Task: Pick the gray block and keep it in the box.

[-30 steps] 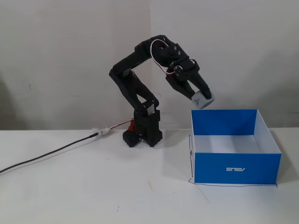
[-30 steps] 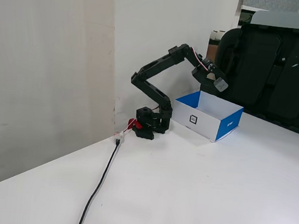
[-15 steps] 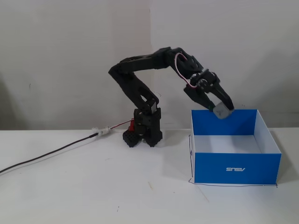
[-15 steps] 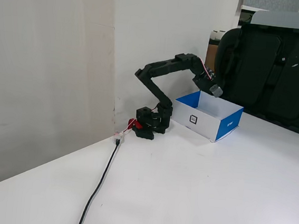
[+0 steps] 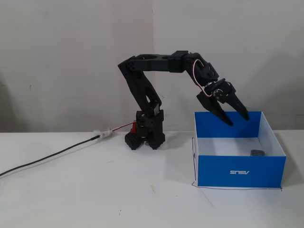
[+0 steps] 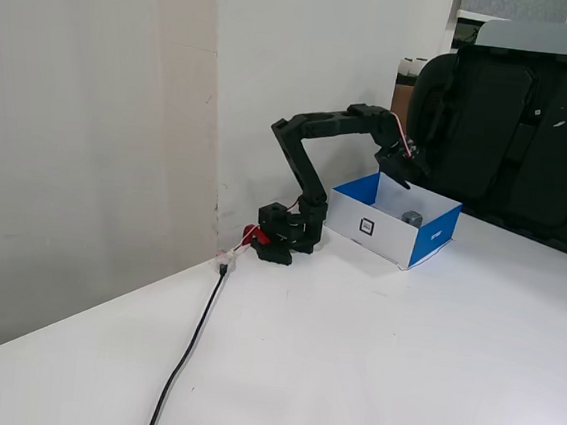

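Note:
The blue box [image 5: 237, 172] with a white inside and an upside-down ASUS logo stands on the white table at the right; it shows in both fixed views [image 6: 431, 242]. The small gray block [image 5: 258, 153] lies inside the box near its front right wall, and it also shows in the other fixed view [image 6: 413, 218]. My black gripper [image 5: 239, 119] hangs over the back left part of the box, jaws spread apart and empty, pointing down. It is above and to the left of the block, apart from it. It also shows in the other fixed view [image 6: 404, 179].
The arm's base [image 5: 147, 135] stands left of the box by the wall. A black cable [image 5: 47, 156] runs from the base across the table to the left. A dark chair [image 6: 532, 136] stands behind the table.

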`<state>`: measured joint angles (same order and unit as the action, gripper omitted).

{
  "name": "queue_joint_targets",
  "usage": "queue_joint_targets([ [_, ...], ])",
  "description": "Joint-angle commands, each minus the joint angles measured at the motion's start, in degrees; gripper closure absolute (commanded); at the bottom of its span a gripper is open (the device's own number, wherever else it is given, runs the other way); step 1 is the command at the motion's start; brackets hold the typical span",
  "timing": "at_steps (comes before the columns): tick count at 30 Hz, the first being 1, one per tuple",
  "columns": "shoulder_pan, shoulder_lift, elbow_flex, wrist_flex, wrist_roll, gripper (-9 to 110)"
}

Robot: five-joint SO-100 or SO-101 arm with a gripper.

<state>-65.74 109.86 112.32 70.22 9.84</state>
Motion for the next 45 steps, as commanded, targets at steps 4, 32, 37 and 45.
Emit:
queue_joint_targets([
  [4, 4.57, 5.62, -10.2, 5.45, 0.7, 98],
  [32, 48.69, 15.73, -10.63, 6.15, -4.83, 101],
  [37, 53.53, 24.52, -1.05, -0.18, -7.73, 101],
  [45, 59.33, 37.71, 13.97, -7.12, -10.99, 101],
])
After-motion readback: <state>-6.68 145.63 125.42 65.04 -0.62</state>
